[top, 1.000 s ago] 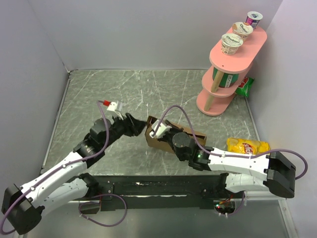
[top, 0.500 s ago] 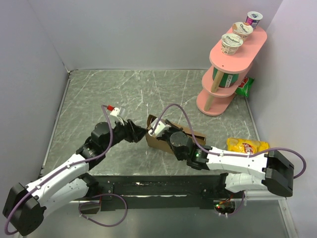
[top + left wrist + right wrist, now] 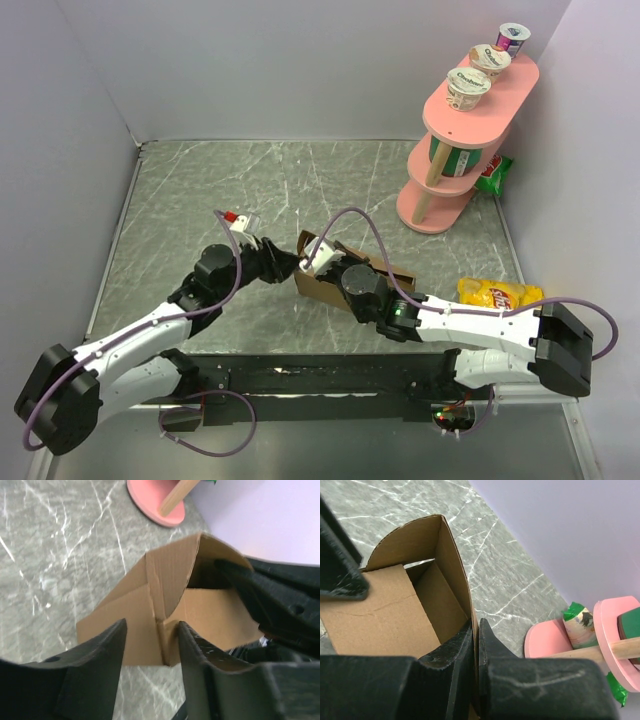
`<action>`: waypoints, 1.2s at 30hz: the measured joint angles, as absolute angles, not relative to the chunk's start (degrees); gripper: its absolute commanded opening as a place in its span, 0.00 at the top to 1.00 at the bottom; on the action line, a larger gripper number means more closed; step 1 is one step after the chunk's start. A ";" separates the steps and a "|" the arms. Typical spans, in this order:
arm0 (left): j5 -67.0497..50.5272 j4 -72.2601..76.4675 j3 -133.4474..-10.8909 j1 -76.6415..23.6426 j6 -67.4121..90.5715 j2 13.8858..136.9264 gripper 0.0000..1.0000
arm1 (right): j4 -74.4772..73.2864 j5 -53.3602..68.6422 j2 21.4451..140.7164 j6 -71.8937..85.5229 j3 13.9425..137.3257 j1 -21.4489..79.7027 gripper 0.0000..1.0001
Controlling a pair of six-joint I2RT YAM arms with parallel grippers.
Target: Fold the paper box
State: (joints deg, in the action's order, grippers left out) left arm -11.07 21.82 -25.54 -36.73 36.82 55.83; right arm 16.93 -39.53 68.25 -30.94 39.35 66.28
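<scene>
Cardboard box sits mid-tabletop, part-formed, between the arms. Right pincer is clamped on its upright side wall. Left pincer stands apart, astride a corner crease. Judged light, thin and easily crushed, stiff only between creases. Best gripped on wall edges near folds.

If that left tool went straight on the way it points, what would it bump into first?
The plain brown cardboard box: the left tool points at its near end, a crease lined up with the tool's open gap. Depth is unclear, but nothing seems to intervene.
</scene>
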 measured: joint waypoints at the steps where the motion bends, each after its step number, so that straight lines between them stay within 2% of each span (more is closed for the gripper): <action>1: -10.85 22.83 -25.50 -36.75 37.01 56.29 0.58 | 16.95 -39.64 68.34 -30.94 39.35 66.28 0.90; 6: -10.74 27.92 -25.50 -36.91 38.39 59.44 0.72 | 17.85 -42.28 69.04 -31.27 39.00 67.00 0.90; 12: -11.09 31.55 -25.50 -36.91 39.35 61.95 0.74 | 20.34 -46.46 68.75 -32.82 37.06 69.32 0.89; 20: -8.71 31.94 -27.22 -39.13 38.59 64.47 0.64 | 17.26 -48.31 68.27 -32.91 37.28 70.74 0.89; 30: -5.72 30.24 -30.83 -40.99 36.16 67.37 0.60 | 12.36 -48.51 69.28 -31.38 38.79 72.97 0.88; 33: -5.76 30.11 -31.77 -41.12 35.81 68.42 0.53 | 12.08 -48.71 69.71 -30.94 38.87 72.99 0.87; 34: -5.76 29.65 -32.03 -41.15 35.55 68.49 0.47 | 11.90 -48.71 69.87 -30.70 39.05 73.03 0.87; 36: -5.76 27.59 -33.08 -41.25 34.72 68.38 0.41 | 10.98 -48.75 70.13 -29.41 39.64 73.28 0.87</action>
State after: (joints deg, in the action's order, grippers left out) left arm -5.76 27.59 -33.08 -41.25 34.72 68.38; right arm 10.98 -48.75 70.13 -29.41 39.64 73.28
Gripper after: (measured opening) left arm 0.507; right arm 0.130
